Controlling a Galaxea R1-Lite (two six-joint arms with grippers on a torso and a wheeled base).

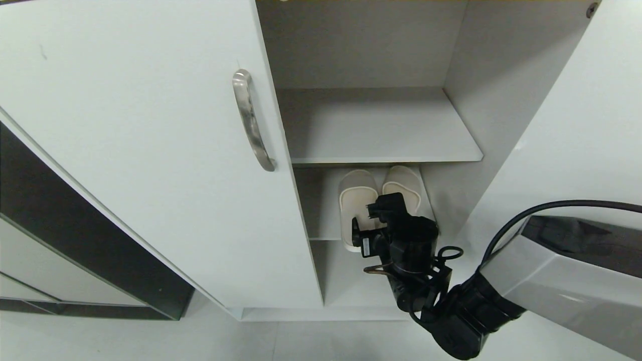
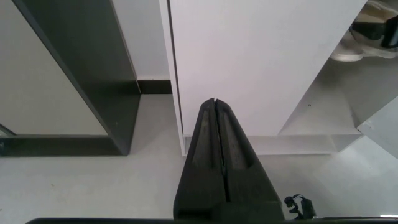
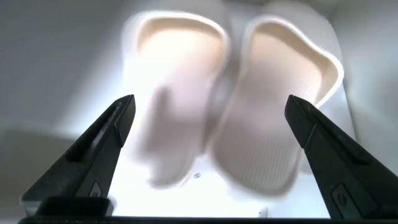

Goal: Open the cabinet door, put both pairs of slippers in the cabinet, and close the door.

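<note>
item: one pair of cream slippers [image 1: 358,198], side by side on a lower shelf inside the cabinet [image 1: 381,125], door [image 1: 577,125] open. right tool [image 1: 372,219] released, spread just before the pair; left tool [image 2: 214,102] clenched on nothing (outside the cabinet). step, as judged: first pair stowed; next calls for drawing the right tool clear and fetching the second pair.

Slippers [image 1: 357,198]: lying side by side on the middle shelf [image 1: 323,210], toward its right.
Upper shelf [image 1: 376,125]: sitting above them.
Closed door [image 1: 140,150]: standing left; handle [image 1: 251,120] running along its right edge.
Open door [image 1: 577,125]: standing right.
Right gripper [image 1: 373,218]: hanging just near of the slippers.
</note>
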